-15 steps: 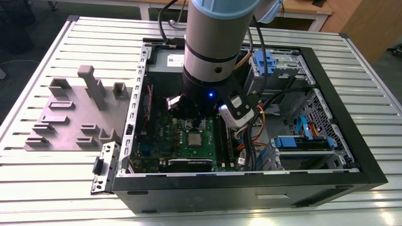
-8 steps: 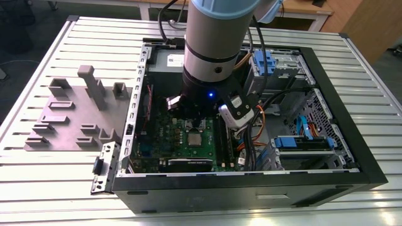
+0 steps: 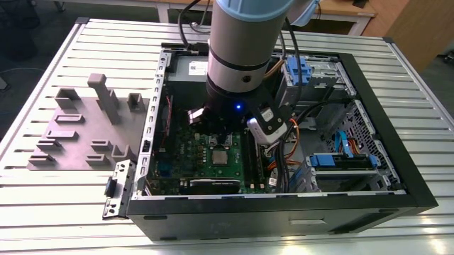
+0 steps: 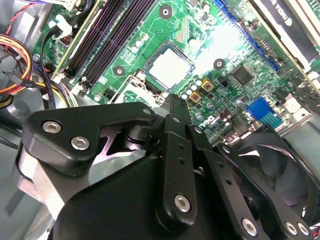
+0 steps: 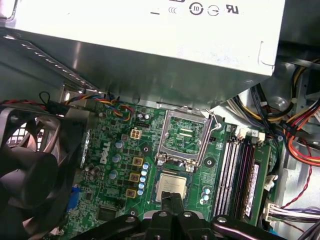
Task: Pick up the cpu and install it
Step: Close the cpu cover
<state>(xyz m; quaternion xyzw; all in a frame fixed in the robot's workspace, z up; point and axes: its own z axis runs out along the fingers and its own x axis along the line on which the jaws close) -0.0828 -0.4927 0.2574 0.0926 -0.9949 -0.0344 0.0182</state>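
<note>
The cpu [image 5: 172,186] is a small silver-grey square lying flat in its socket on the green motherboard [image 5: 117,165]. It also appears in the second wrist view as the cpu [image 4: 170,67] and in the exterior view as the cpu [image 3: 221,158]. The shiny socket frame [image 5: 186,131] stands swung open just beyond it. My gripper [image 5: 173,198] hangs right above the chip's near edge, its two black fingers pressed together with nothing between them. In the second wrist view the gripper [image 4: 173,102] ends a short way from the chip.
A black fan [image 5: 30,170] sits beside the board, and memory sticks [image 5: 240,170] and bundled cables [image 5: 300,140] flank the socket. The power supply box [image 5: 150,35] overhangs the far end. A grey pocketed tray [image 3: 78,133] lies outside the case at the exterior view's left.
</note>
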